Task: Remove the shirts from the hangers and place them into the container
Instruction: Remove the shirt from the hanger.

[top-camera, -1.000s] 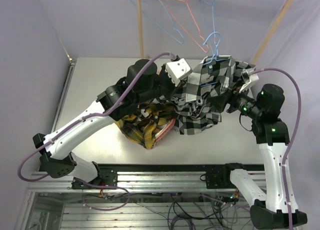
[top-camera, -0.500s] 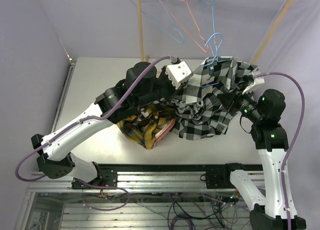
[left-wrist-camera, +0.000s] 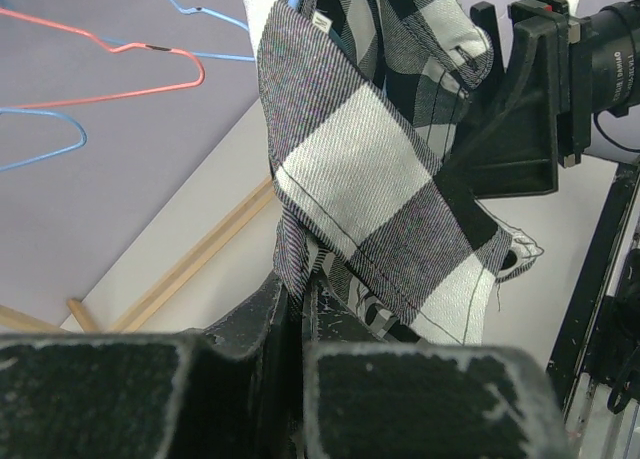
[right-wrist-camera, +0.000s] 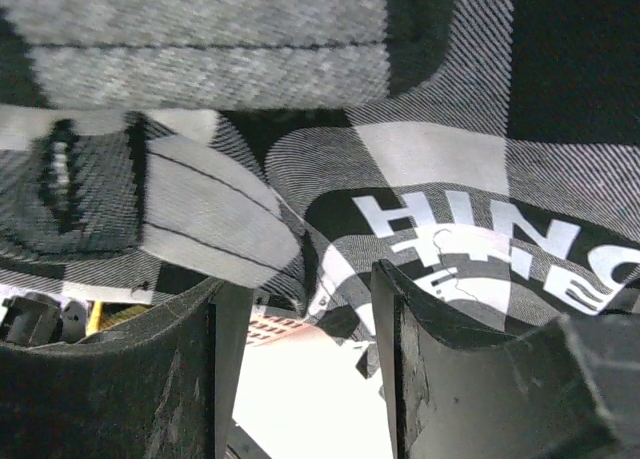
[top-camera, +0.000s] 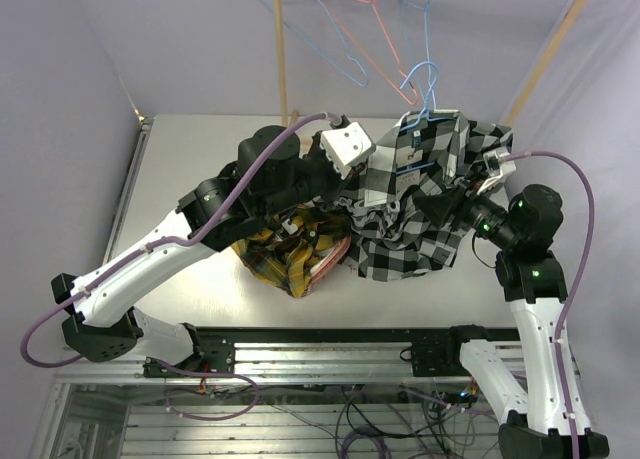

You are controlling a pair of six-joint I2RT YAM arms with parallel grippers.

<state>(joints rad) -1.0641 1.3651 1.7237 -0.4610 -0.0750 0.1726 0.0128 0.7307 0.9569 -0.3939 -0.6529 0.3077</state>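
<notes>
The black-and-white checked shirt (top-camera: 410, 204) hangs from a light blue hanger (top-camera: 424, 91) above the table. My left gripper (left-wrist-camera: 300, 279) is shut on a fold of the shirt's (left-wrist-camera: 370, 169) edge, on its left side in the top view (top-camera: 372, 179). On the shirt's right side, my right gripper (top-camera: 462, 197) stands open. In the right wrist view its jaws (right-wrist-camera: 300, 299) stand apart just below the lettered cloth (right-wrist-camera: 470, 229), gripping nothing. Below lies the salmon-pink container (top-camera: 335, 261), mostly covered by the yellow plaid shirt (top-camera: 272, 257).
Bare hangers hang from the rail at the back, two blue (top-camera: 312, 29) (top-camera: 420, 9) and one pink-red (top-camera: 368, 34). Wooden rack poles (top-camera: 280, 54) (top-camera: 540, 64) rise behind the table. The right arm's wrist (left-wrist-camera: 530, 99) is close beside the shirt.
The right jaws closed partway, and that arm shifted slightly. The shirt's lower part spread out to the right. My left gripper drew its fold a little up and left.
</notes>
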